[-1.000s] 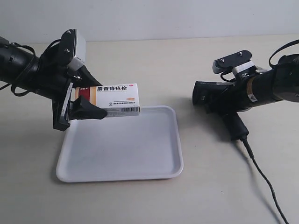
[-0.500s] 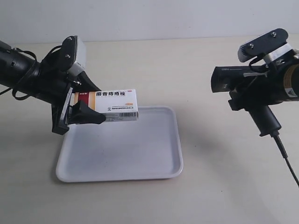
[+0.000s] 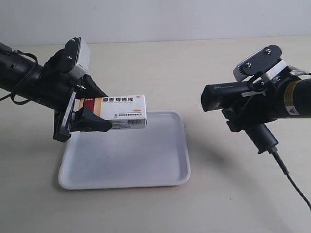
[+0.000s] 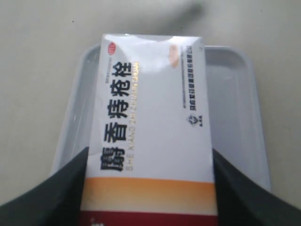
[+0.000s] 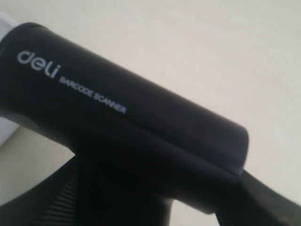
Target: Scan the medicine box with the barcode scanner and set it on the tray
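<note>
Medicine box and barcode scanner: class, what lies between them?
In the exterior view, only open air over the tray's far corner and bare table separates the medicine box from the barcode scanner.

Box (image 3: 121,112): white card carton, glossy; glare washes out its far end in the left wrist view (image 4: 150,122). Print is dark, with metallic gold lettering beside the large characters. Tan and dark red bands are smooth.

Tray (image 3: 146,165): white plastic, smooth, slight sheen, faint scuffs.

Scanner (image 3: 238,99): black plastic, satin to matt; white lettering on the head (image 5: 122,122).

Left claw (image 3: 80,116): matt black plastic fingers.

Cable (image 3: 291,184): black, smooth sheath.

Bench (image 3: 160,63): pale beige, matt, even surface.
</note>
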`<state>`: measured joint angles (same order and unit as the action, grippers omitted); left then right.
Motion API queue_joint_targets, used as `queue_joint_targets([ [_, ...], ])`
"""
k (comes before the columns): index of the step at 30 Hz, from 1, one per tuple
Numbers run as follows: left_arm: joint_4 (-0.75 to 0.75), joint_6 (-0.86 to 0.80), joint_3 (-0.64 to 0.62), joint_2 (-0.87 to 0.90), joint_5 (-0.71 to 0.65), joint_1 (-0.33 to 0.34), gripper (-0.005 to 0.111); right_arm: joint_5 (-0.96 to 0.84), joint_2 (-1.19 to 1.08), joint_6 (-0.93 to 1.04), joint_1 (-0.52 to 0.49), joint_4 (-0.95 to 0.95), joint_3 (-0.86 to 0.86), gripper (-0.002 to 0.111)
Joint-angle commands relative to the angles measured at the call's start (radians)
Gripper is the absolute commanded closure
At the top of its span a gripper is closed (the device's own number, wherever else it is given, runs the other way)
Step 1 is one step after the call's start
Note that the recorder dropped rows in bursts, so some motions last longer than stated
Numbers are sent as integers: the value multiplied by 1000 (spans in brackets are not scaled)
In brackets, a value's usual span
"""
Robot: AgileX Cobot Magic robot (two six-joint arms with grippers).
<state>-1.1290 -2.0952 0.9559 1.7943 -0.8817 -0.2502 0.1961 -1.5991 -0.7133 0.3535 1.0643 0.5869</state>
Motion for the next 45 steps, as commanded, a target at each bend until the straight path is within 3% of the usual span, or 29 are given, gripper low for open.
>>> queue_joint_targets([
  [1,-42,-2,1,-1,-10,3,106,8,-8,7,43,17,0,108],
  [10,-42,-2,1,-1,-29,3,106,-35,-12,7,43,-15,26,108],
  [21,-71,-2,16,57,-9,3,106,-148,137,7,43,-15,26,108],
  [31,-64,-2,66,114,-48,24,106,-166,104,7,72,-18,26,108],
  [38,-55,-2,83,112,-240,97,106,-180,53,7,95,-16,28,108],
  [45,-36,-2,83,114,-268,110,106,-196,-4,7,95,-16,61,108],
])
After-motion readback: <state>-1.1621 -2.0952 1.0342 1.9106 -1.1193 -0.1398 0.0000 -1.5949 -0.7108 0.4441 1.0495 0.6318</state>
